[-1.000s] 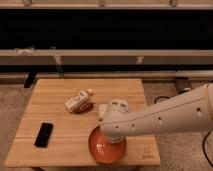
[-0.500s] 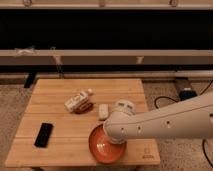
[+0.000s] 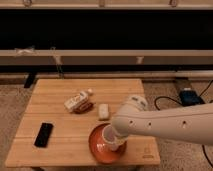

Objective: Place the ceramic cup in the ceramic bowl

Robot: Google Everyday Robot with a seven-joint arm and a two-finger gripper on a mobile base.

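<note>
Scene: a wooden table (image 3: pixel 60 117) is being viewed from above, with a white robot arm (image 3: pixel 170 122) reaching in from the right.

Ceramic bowl: the orange-red ceramic bowl (image 3: pixel 96 147) is sitting near the table's front edge.

Ceramic cup: the pale ceramic cup (image 3: pixel 109 138) is upright within the bowl's outline; whether its base is touching the bowl cannot be told.

Gripper: the gripper (image 3: pixel 116 137) is largely hidden behind the wrist, at the cup, above the bowl.

Bystanders: a white-and-brown carton (image 3: pixel 76 101) and a black phone (image 3: pixel 43 134) are lying well apart from the bowl; a small white block is lying just behind it.

Risk: if the cup is bumped as the gripper withdraws, it may be tipped over or chipped against the bowl.
</note>
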